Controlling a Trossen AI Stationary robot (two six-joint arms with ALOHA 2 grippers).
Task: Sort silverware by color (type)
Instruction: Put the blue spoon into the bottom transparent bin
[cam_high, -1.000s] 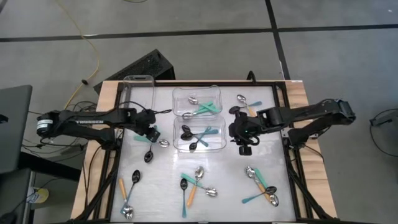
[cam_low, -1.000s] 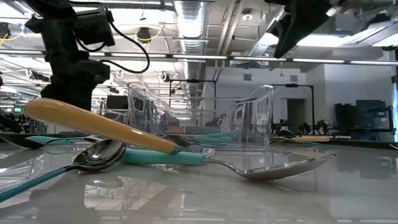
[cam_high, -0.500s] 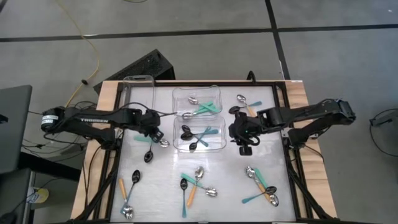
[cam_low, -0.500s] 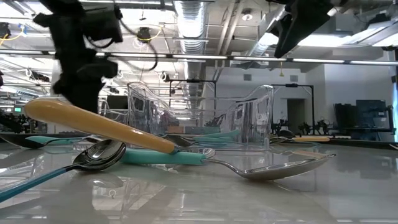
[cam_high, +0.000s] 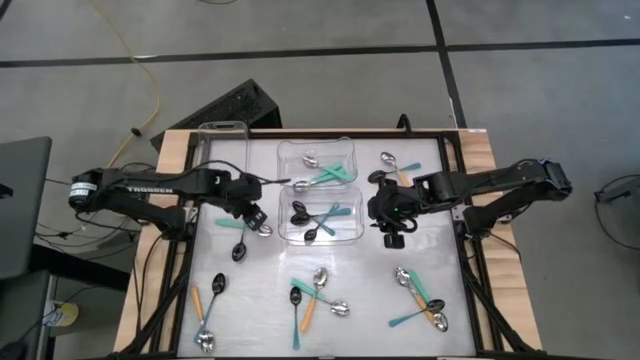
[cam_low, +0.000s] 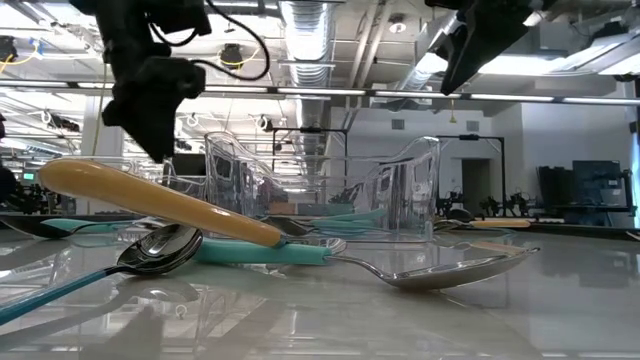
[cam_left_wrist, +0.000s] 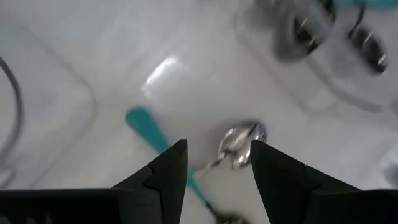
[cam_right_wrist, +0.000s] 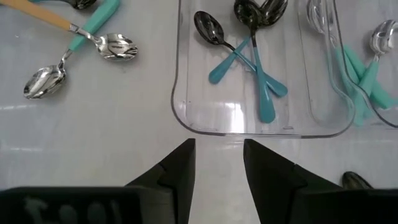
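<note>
My left gripper (cam_high: 252, 214) (cam_left_wrist: 216, 158) hovers open over a silver spoon with a teal handle (cam_high: 247, 226) (cam_left_wrist: 239, 138), which lies flat on the table just left of the tubs. A black-bowled spoon (cam_high: 238, 251) lies nearer. My right gripper (cam_high: 389, 216) (cam_right_wrist: 217, 152) is open and holds nothing, right of the tub of black spoons with teal handles (cam_high: 322, 220) (cam_right_wrist: 261, 74). The far tub (cam_high: 317, 165) holds silver spoons with teal handles. Further spoons lie loose toward the near edge (cam_high: 315, 295) (cam_high: 420, 300) (cam_high: 205, 315).
A third clear tub (cam_high: 222, 150) stands at the far left, with no spoons showing in it. A silver spoon with an orange handle (cam_high: 392, 163) lies by the far right. In the low view an orange-handled spoon (cam_low: 150, 200) crosses teal ones close to the camera.
My left gripper has moved a little toward the table's right, closer to the tubs, and now stands over the silver spoon with the teal handle. The spoons lie where they were.
</note>
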